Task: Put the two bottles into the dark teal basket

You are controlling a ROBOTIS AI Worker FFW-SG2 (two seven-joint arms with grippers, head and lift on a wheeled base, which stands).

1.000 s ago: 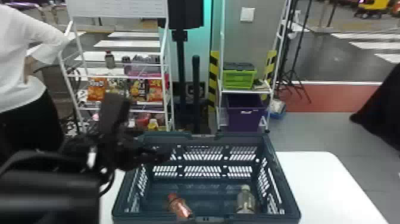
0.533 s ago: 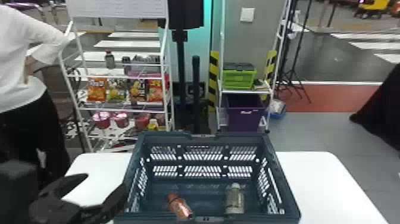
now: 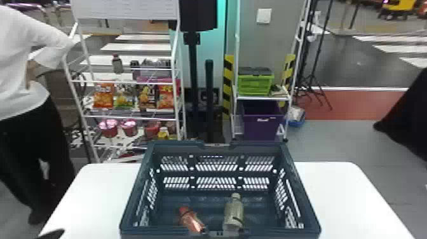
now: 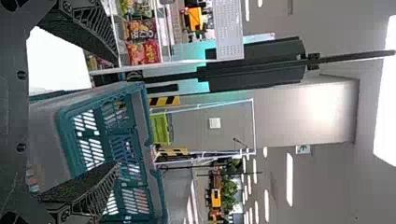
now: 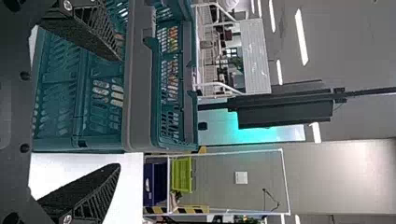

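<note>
The dark teal basket (image 3: pixel 254 146) on the white table (image 3: pixel 343 197) holds both bottles — a reddish one (image 3: pixel 190 221) and a greyish one (image 3: pixel 234 211), apart. Left gripper (image 3: pixel 52 234) and right gripper (image 5: pixel 119 112) — both with fingers spread wide.

Shop-like space: snack bags (image 3: pixel 103 99) on rack (image 3: pixel 130 118).

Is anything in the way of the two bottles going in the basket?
Nothing visible: the reddish bottle and the clear bottle are already inside the basket. The basket's wall does seem to stand between them and the right end effector, though.
</note>
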